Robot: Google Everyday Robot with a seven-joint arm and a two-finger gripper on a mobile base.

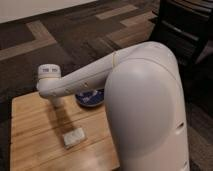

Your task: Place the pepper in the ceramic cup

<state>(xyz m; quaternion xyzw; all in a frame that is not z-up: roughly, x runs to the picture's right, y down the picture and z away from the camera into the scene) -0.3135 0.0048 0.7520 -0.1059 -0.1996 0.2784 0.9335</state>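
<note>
Claw [56,100] hangs over the counter [30,145] at ten o'clock, its state indeterminable; with pepper and ceramic cup unseen, step is unclear and the next move requires locating both.

No readable text, label, brand, number or sign on anything

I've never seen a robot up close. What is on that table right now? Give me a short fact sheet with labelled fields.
Table: light wooden table
Robot arm: bulky white arm reaching left over the table's back edge
Claw: hidden beneath the arm's far end, over the table's back left
Bowl: dark blue shallow bowl, partly covered by the arm
Block: pale rectangular block lying near the table's middle
Orange pepper: not visible
White ceramic cup: not visible
</note>
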